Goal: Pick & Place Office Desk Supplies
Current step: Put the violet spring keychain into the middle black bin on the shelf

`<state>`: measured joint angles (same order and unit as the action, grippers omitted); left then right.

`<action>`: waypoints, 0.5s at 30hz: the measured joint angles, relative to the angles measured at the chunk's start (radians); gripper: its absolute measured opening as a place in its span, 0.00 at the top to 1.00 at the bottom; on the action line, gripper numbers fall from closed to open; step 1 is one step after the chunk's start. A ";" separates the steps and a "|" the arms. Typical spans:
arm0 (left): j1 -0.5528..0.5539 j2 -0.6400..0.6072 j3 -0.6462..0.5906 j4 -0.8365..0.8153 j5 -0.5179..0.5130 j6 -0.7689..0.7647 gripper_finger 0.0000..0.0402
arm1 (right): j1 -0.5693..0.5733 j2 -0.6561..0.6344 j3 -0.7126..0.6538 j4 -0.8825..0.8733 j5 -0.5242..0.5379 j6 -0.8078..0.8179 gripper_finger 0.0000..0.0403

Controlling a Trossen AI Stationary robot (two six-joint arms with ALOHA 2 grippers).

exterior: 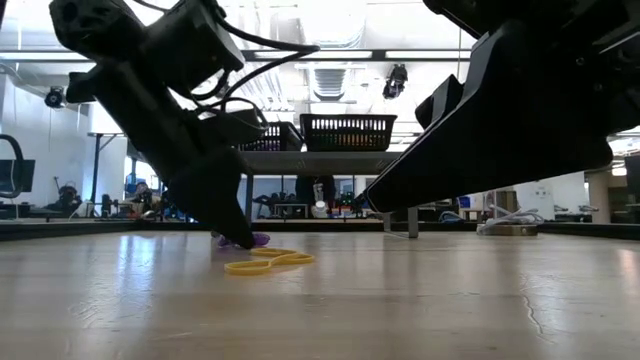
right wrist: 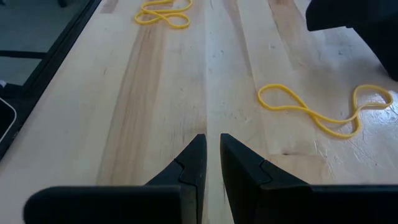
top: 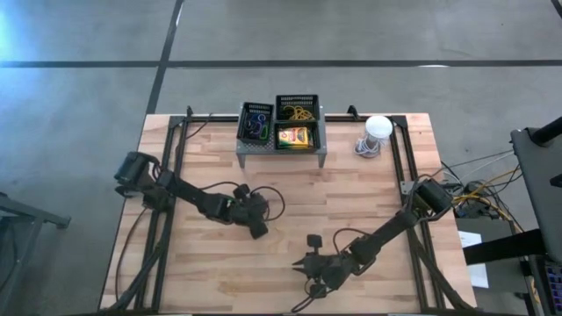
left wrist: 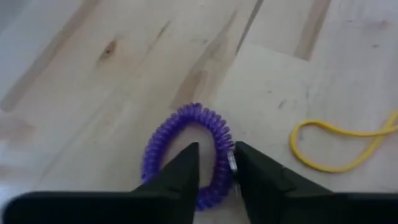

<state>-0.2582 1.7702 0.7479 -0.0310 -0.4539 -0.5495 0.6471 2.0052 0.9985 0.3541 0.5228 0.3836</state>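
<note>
A purple coiled loop band point(left wrist: 186, 140) lies flat on the wooden table, showing as a purple bit point(exterior: 258, 240) in the low view. My left gripper point(left wrist: 216, 155) is down on it at the table's middle point(top: 259, 231) and is closing on its coil. Thin yellow rubber bands lie loose nearby: one beside the purple band point(left wrist: 348, 149), point(exterior: 268, 262), two ahead of my right gripper point(right wrist: 323, 112), point(right wrist: 165, 14). My right gripper point(right wrist: 212, 146) hovers shut near the table's near edge point(top: 305, 263), touching nothing. A yellow-and-green crayon box point(top: 294, 136) sits in the rack's basket. My left gripper is closing on the purple band's coil on one side of the loop point(left wrist: 222, 168), with one finger point(left wrist: 186, 165) inside the loop and the other point(left wrist: 249, 165) outside. The fingers slant down from above. The band still lies flat on the table.
A grey mesh rack point(top: 281, 149) with black baskets stands at the far middle; one basket point(top: 255, 123) holds coloured bands, another point(top: 299, 110) yellow rubber bands. A white-domed round object point(top: 376, 132) stands far right. Black frame rails point(top: 408, 175) run along both sides.
</note>
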 joint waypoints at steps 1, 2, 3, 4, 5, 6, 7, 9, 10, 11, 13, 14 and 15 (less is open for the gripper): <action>-0.002 0.000 0.000 0.002 0.007 0.000 0.76 | 0.000 0.000 0.000 0.000 0.000 -0.001 0.89; -0.005 0.000 0.000 0.007 0.014 0.000 0.80 | 0.000 0.000 0.000 0.000 0.000 -0.002 0.89; -0.009 -0.003 0.000 0.009 0.023 -0.001 0.85 | 0.000 0.000 0.000 0.000 0.000 -0.002 0.89; -0.014 -0.004 0.003 0.009 0.036 -0.001 0.90 | 0.000 0.000 0.000 0.000 0.000 -0.002 0.89; -0.022 -0.008 0.009 0.008 0.058 -0.005 0.94 | 0.000 0.000 0.000 0.000 0.000 -0.002 0.89; -0.031 -0.013 0.017 0.008 0.083 -0.011 0.96 | 0.000 0.000 0.000 0.000 0.000 -0.002 0.89; -0.043 -0.020 0.026 0.008 0.104 -0.022 0.96 | 0.000 0.000 0.000 0.000 0.000 -0.002 0.89; -0.067 -0.043 0.051 0.006 0.147 -0.034 0.94 | 0.000 0.000 0.000 -0.001 0.000 -0.002 0.89; -0.079 -0.058 0.064 0.004 0.159 -0.035 0.93 | 0.000 0.000 0.000 -0.001 0.000 -0.002 0.89; -0.092 -0.074 0.081 -0.010 0.159 -0.035 0.91 | 0.000 0.000 0.000 0.000 0.000 -0.002 0.89; -0.107 -0.107 0.118 -0.058 0.159 -0.039 0.90 | 0.000 0.000 0.000 0.000 0.000 -0.002 0.89; -0.111 -0.125 0.138 -0.086 0.159 -0.049 0.90 | 0.000 0.001 0.000 0.000 0.000 -0.002 0.89; -0.112 -0.146 0.158 -0.116 0.160 -0.064 0.90 | 0.000 0.000 0.000 0.000 0.000 -0.002 0.89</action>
<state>-0.3698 1.6245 0.9060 -0.1469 -0.2942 -0.6138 0.6472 2.0056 0.9981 0.3542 0.5228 0.3817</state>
